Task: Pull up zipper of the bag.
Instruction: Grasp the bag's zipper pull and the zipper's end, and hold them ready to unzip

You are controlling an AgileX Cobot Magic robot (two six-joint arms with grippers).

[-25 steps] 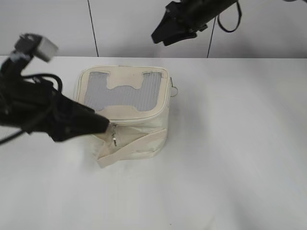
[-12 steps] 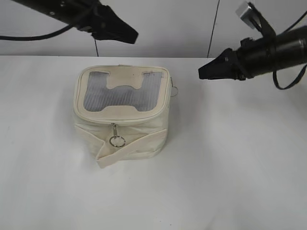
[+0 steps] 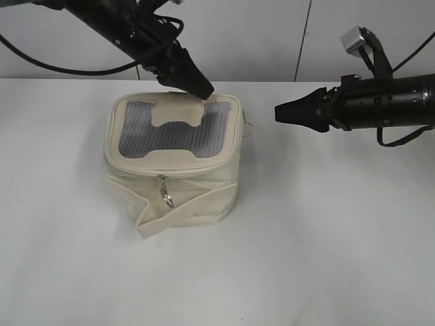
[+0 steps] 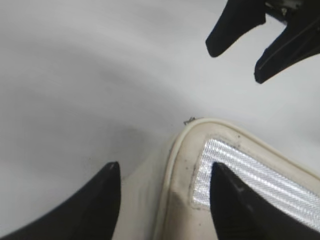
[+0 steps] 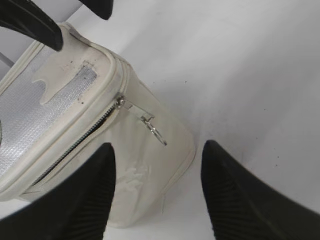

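the left claw (image 3: pixel 202 89) is hanging over the far rim of the bag (image 3: pixel 173 159), at about 1 o'clock of the top panel in the exterior view, its tip just above the cream edge; whether it is touching the fabric cannot be told. in the left wrist view its two black fingers (image 4: pixel 102 200) are standing apart with nothing between them, straddling a corner of the bag (image 4: pixel 180 170) where the cream rim is meeting the grey mesh (image 4: pixel 250 175).

the right claw (image 3: pixel 280 112) is hovering off to 3 o'clock of the bag, apart from it, pointing toward the bag's right side. in the right wrist view its fingers (image 5: pixel 235 190) are spread wide and holding nothing, and between them the bag's side is lying in sight.

the zipper (image 5: pixel 85 137) is running along the rim under the top panel, and there its track is looking parted. a silver ring pull (image 5: pixel 157 134) is hanging from the slider at the corner. in the exterior view another pull (image 3: pixel 166 195) is dangling on the near face at 6 o'clock, above the wide strap (image 3: pixel 187 207).

the bag is sitting upright on the white surface (image 3: pixel 326 238), left of centre.
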